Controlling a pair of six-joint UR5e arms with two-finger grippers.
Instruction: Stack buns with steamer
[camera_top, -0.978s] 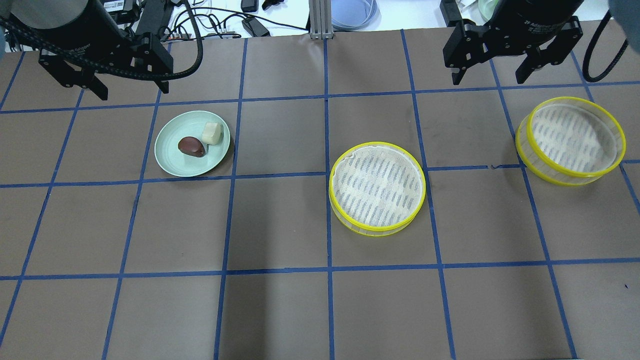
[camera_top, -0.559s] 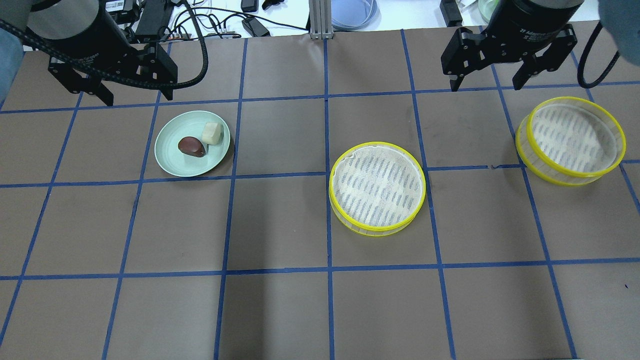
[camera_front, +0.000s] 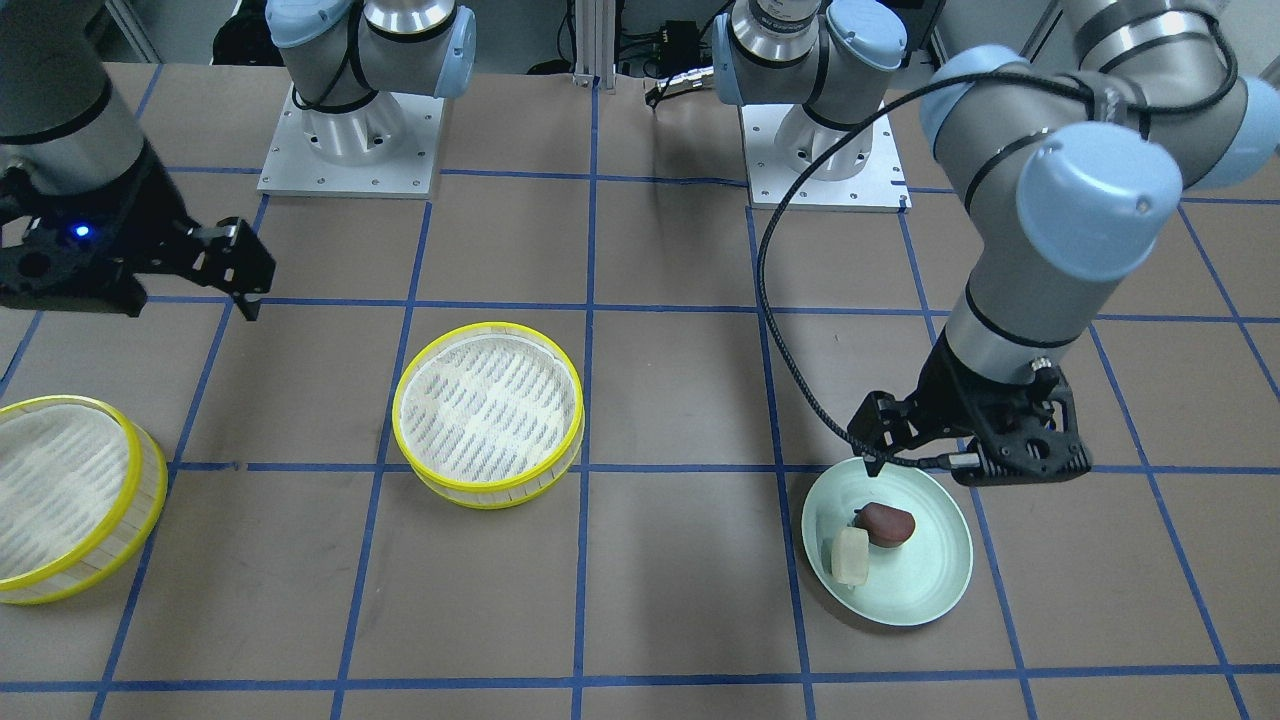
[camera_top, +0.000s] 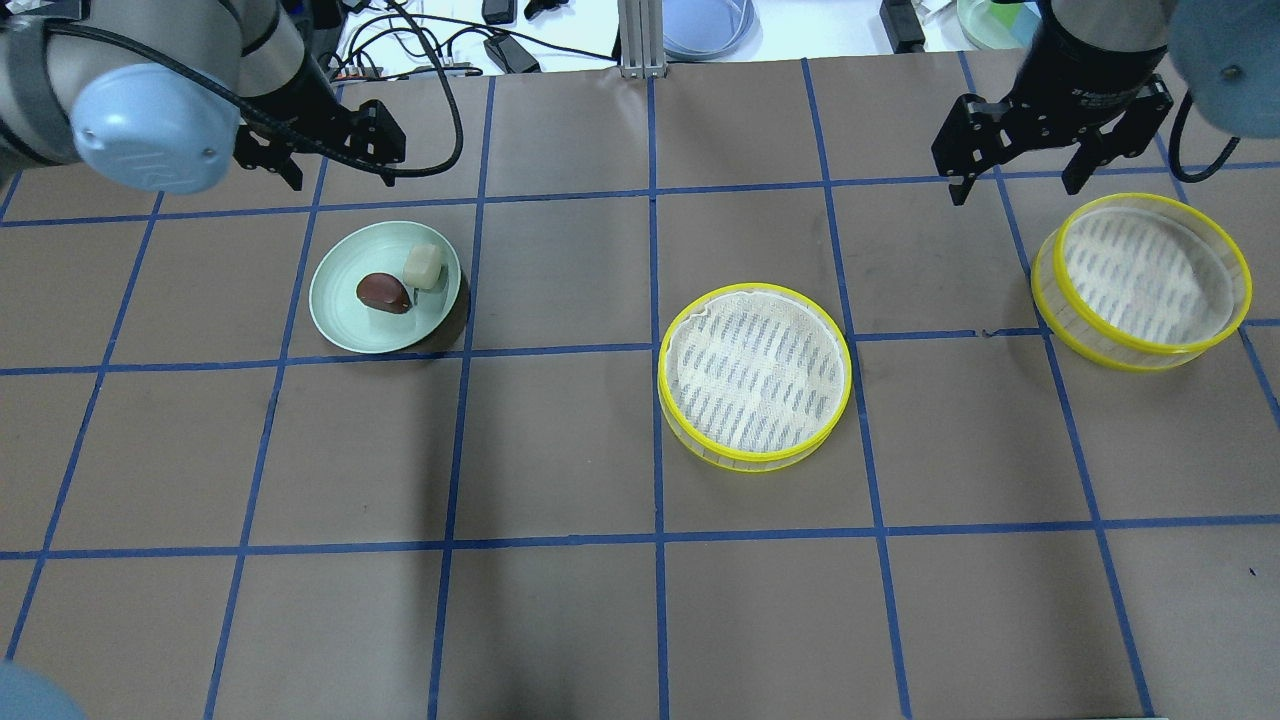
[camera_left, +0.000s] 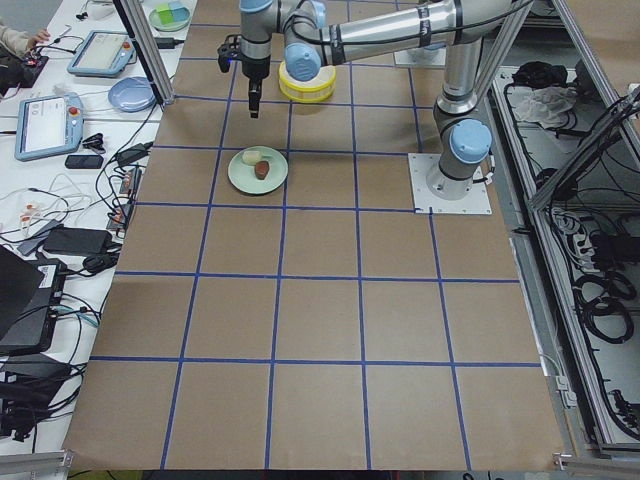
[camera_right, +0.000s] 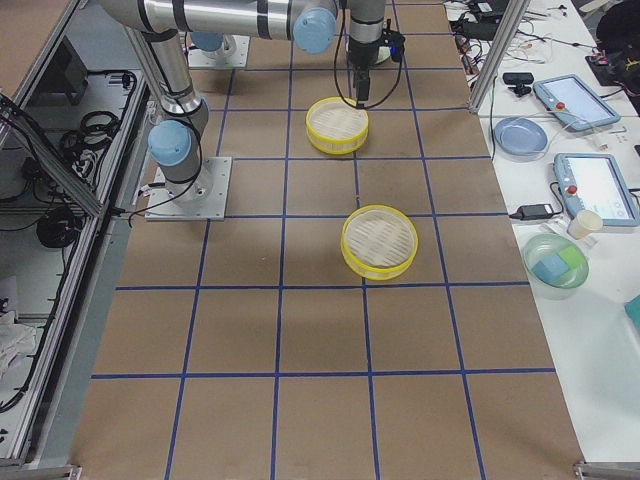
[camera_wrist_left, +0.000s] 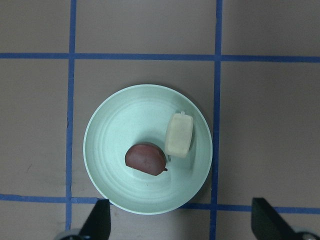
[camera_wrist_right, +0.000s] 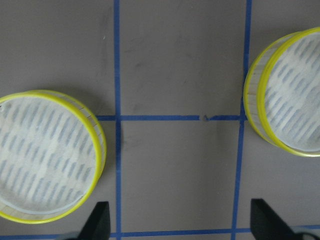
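The two buns lie together on a pale green plate (camera_top: 335, 320) in the left part of the overhead view, a little above the middle. The pale cream bun (camera_top: 423, 266) is a rounded block at the upper right of the plate. The dark reddish-brown bun (camera_top: 384, 292) is a glossy oval just below and to the left of it. In the left wrist view they touch each other, or very nearly.

The left gripper (camera_top: 340, 170) hangs in the upper left of the overhead view, just above the plate's upper rim and not touching anything. Its jaws are wide apart and hold nothing. In the left wrist view the two fingertips (camera_wrist_left: 100, 220) stand in the bottom corners, with the plate and both buns in the middle of the frame.

The right gripper (camera_top: 1015, 185) is in the upper right of the overhead view, also spread wide and empty. On its black body there is a line of small white print, too small to read.

One yellow-rimmed steamer tray (camera_top: 755, 375) with a pale mesh floor stands on the table a little right of the centre. A second steamer tray (camera_top: 1145, 275) stands at the right edge, just below the right gripper. The right wrist view shows one tray at each side and bare table between them.

The table (camera_top: 560, 440) is brown, with a grid of blue tape lines (camera_top: 655, 300).
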